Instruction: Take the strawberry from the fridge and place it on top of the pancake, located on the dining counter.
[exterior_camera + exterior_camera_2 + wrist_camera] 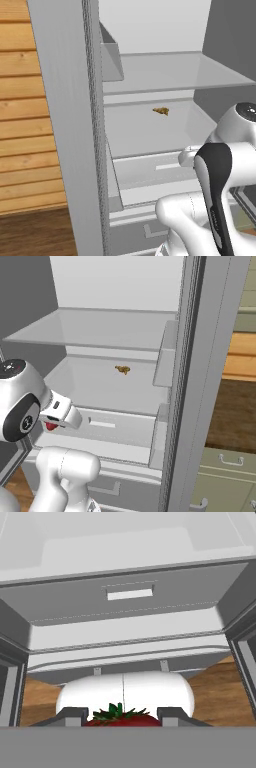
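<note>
Hand view: strawberry (120,716) in my grip
My gripper (121,718) was clamped on it (green leaves up), before the open fridge (130,619).

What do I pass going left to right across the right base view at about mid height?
Robot arm → tool shut on the strawberry → yellowish-brown scrap on the fridge shelf → open fridge door's edge → dining counter's dark wooden top.
</note>
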